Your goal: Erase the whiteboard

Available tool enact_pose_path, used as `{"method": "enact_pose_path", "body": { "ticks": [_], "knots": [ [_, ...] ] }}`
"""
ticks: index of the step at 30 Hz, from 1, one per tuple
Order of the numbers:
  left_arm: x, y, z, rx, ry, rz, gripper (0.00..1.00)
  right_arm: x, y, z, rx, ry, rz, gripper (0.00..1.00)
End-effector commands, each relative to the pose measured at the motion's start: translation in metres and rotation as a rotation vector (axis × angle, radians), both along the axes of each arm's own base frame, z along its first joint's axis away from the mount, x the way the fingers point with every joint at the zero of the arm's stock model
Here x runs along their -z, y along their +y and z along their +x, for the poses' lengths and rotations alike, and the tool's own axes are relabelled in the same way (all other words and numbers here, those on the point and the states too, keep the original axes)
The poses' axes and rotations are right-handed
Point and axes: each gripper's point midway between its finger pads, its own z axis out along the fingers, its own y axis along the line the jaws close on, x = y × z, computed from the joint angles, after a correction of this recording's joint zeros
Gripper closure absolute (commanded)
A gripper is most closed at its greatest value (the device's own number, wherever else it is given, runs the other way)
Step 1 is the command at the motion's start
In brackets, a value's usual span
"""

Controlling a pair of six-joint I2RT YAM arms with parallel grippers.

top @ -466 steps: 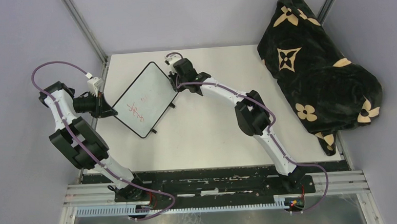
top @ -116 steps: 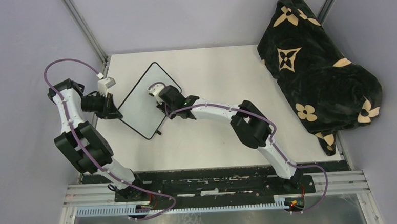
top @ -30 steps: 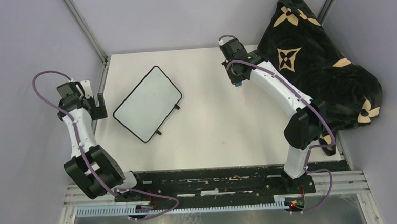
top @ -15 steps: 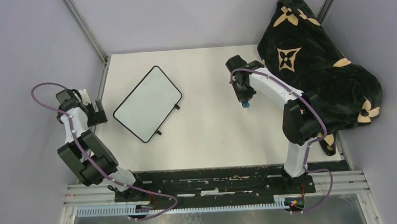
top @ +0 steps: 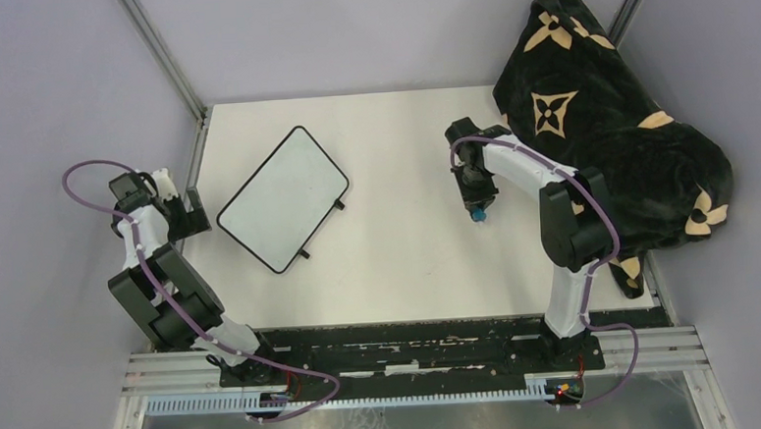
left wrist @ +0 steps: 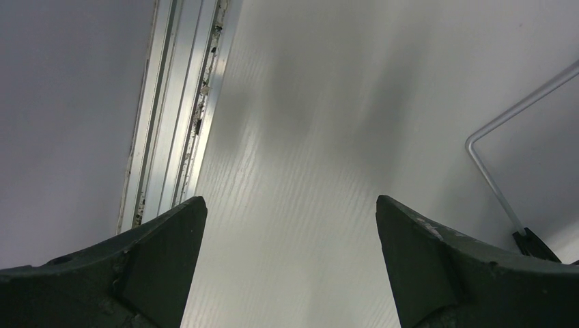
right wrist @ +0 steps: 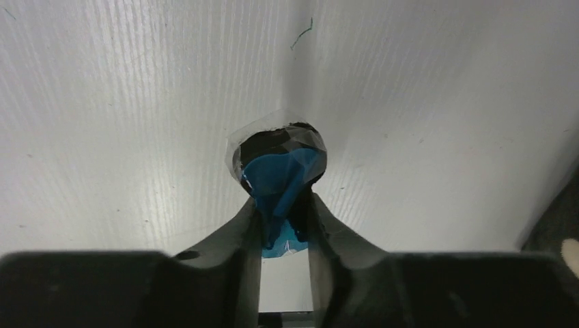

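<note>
The whiteboard (top: 282,198) lies tilted on the left half of the table, its white face bare inside the thin black frame. One corner of the whiteboard (left wrist: 539,137) and a black tab show at the right edge of the left wrist view. My left gripper (top: 197,209) (left wrist: 290,205) stands wide open over the table's left edge, apart from the board. My right gripper (top: 477,209) (right wrist: 283,198) is at the right of the table, opening around a blue eraser (right wrist: 276,164) whose black pad rests against the tabletop.
A black blanket with tan flower prints (top: 607,114) is heaped at the table's right side, close to the right arm. An aluminium rail (left wrist: 177,102) runs along the table's left edge beside my left gripper. Grey walls close in the back and both sides.
The right arm has drawn back from the far edge toward the near side and brought the eraser down onto the table. The left arm has moved aside and down and opened its gripper.
</note>
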Motion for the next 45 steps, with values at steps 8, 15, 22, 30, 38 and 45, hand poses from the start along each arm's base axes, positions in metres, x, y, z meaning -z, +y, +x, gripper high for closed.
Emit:
{"method": "enact_pose_path", "body": {
  "ticks": [8,15,22,30,38,45],
  "knots": [
    [-0.019,-0.002,0.016,-0.004,-0.101,-0.026,0.01,-0.018,0.008,0.009,0.006,-0.06,0.039,0.37],
    [-0.026,-0.002,0.015,-0.001,-0.11,-0.014,0.01,-0.068,0.004,0.018,0.018,-0.144,0.023,0.38],
    [-0.02,-0.01,0.01,0.011,-0.108,-0.032,0.01,-0.036,0.004,0.019,0.024,-0.142,0.026,0.33],
    [-0.018,-0.013,0.007,0.032,-0.099,-0.035,0.01,-0.086,-0.01,0.029,0.09,-0.397,0.04,0.29],
    [-0.019,-0.024,0.009,0.061,-0.129,-0.078,0.01,-0.072,-0.005,0.023,0.081,-0.316,0.08,0.3],
    [-0.022,-0.021,0.007,0.066,-0.13,-0.048,0.01,-0.096,0.0,0.029,0.056,-0.391,0.126,0.0]
  ]
}}
